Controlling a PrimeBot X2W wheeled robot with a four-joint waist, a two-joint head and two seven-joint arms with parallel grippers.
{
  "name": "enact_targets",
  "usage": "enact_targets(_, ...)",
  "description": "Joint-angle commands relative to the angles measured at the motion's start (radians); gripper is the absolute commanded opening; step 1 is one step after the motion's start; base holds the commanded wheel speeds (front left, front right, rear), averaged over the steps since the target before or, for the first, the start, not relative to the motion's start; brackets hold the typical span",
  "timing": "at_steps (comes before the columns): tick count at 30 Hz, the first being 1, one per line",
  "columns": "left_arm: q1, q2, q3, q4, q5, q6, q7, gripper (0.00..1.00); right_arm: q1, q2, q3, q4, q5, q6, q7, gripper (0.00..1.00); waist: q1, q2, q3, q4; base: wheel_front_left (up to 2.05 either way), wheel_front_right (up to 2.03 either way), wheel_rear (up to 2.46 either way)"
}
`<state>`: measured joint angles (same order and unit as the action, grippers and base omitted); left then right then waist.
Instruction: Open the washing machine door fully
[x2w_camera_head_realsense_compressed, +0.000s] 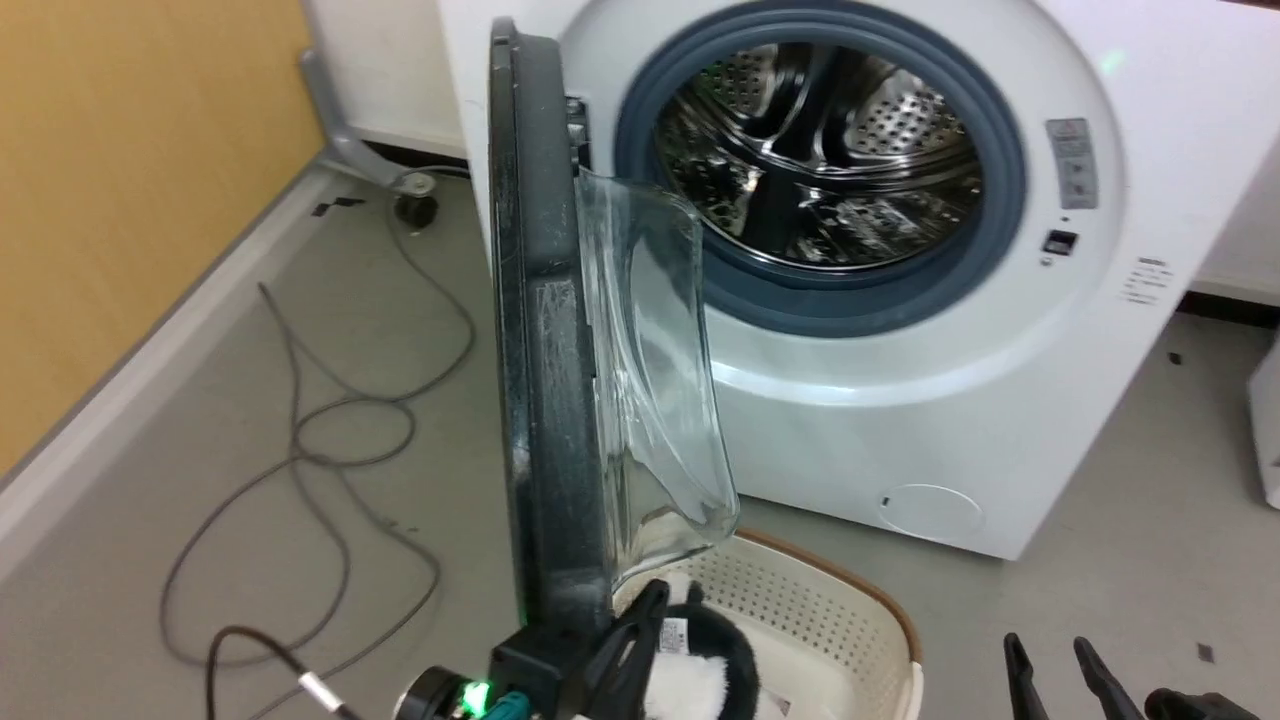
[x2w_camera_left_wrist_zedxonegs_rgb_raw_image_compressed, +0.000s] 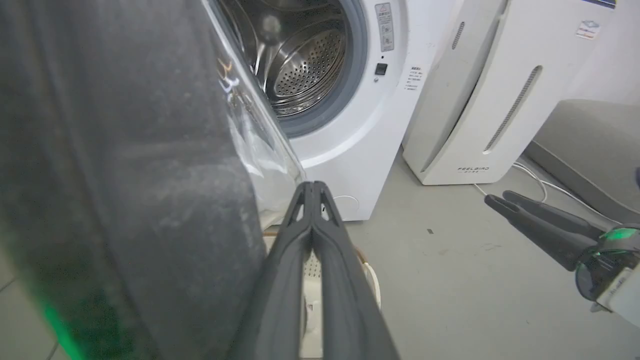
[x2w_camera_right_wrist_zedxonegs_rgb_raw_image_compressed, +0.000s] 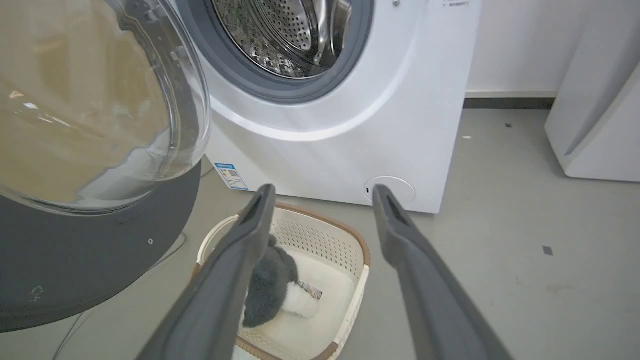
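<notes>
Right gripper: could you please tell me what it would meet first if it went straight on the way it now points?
Probably the washing machine's white lower front, by the small round flap. The open right gripper points there, seemingly passing above the laundry basket. Depth is hard to judge.

The basket (x2w_camera_head_realsense_compressed: 845, 600) lies before the washer (x2w_camera_head_realsense_compressed: 900, 430), apparently beneath the door (x2w_camera_head_realsense_compressed: 545, 350).

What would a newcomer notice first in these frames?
The washing machine door, swung out edge-on in mid-frame with its glass bowl bulging toward the steel drum. Below it, a white basket with a grey-white furry item sits on the floor, the shut left gripper beside the door's lower edge.
</notes>
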<state>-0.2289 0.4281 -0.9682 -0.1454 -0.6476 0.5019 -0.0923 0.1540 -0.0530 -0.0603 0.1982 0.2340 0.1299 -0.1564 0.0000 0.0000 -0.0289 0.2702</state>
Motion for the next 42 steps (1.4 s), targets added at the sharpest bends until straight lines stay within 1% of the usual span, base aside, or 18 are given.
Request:
enact_targets(1,0.026,0.024,0.031,-0.026,-0.009,0.029,-0.018,0.0,-0.011,0.003,-0.012,0.001,-0.002,0.001,-0.005,1.0,0.0,0.0,0.002,0.051,0.0,0.0,0.0)
enact_targets(5,0.04,0.059,0.071,-0.056,-0.014,0.061,-0.03,0.0,-0.011,0.003,-0.019,-0.001,-0.002,0.001,-0.007,1.0,0.0,0.0,0.004,0.098,0.0,0.0,0.0)
enact_targets(10,0.059,0.12,0.137,-0.06,-0.02,0.097,-0.059,0.0,-0.015,0.003,-0.02,-0.005,-0.004,0.001,-0.006,1.0,0.0,0.0,0.003,0.14,0.0,0.0,0.0)
enact_targets(13,0.063,0.158,0.183,-0.041,-0.033,0.1,-0.08,0.0,-0.021,0.003,-0.019,-0.008,-0.005,0.001,-0.003,1.0,0.0,0.0,0.002,0.151,0.0,0.0,0.0)
enact_targets(16,0.055,0.191,0.241,-0.013,-0.055,0.09,-0.106,0.0,-0.024,0.003,-0.017,-0.012,-0.004,0.001,0.001,1.0,0.0,0.0,0.001,0.155,0.0,0.0,0.0)
enact_targets(20,0.033,0.227,0.323,0.042,-0.087,0.064,-0.132,0.0,-0.026,0.003,-0.011,-0.016,-0.003,0.001,0.006,1.0,0.0,0.0,0.001,0.143,0.0,0.0,0.0)
enact_targets(25,0.001,0.263,0.409,0.156,-0.126,0.011,-0.151,0.0,-0.027,0.003,-0.017,-0.027,-0.013,0.001,0.017,1.0,0.0,0.0,0.006,0.108,0.0,0.0,0.0)
enact_targets(26,0.001,0.263,0.409,0.156,-0.126,0.011,-0.151,0.0,-0.027,0.003,-0.017,-0.027,-0.013,0.001,0.017,1.0,0.0,0.0,0.006,0.108,0.0,0.0,0.0)
enact_targets(32,-0.041,0.277,0.518,0.288,-0.158,-0.04,-0.165,0.0,-0.023,0.003,-0.028,-0.037,-0.016,0.001,0.028,1.0,0.0,0.0,0.018,0.063,0.0,0.0,0.0)
enact_targets(39,-0.102,0.282,0.609,0.44,-0.149,-0.122,-0.169,0.0,-0.022,0.003,-0.04,-0.041,-0.019,0.001,0.034,1.0,0.0,0.0,0.024,0.033,0.0,0.0,0.0)
enact_targets(40,-0.121,0.274,0.655,0.491,-0.124,-0.15,-0.169,0.0,-0.022,0.003,-0.041,-0.041,-0.02,0.001,0.036,1.0,0.0,0.0,0.023,0.027,0.0,0.0,0.0)
enact_targets(42,-0.123,0.268,0.687,0.515,-0.107,-0.168,-0.169,0.0,-0.02,0.003,-0.041,-0.041,-0.019,0.001,0.037,1.0,0.0,0.0,0.021,0.024,0.0,0.0,0.0)
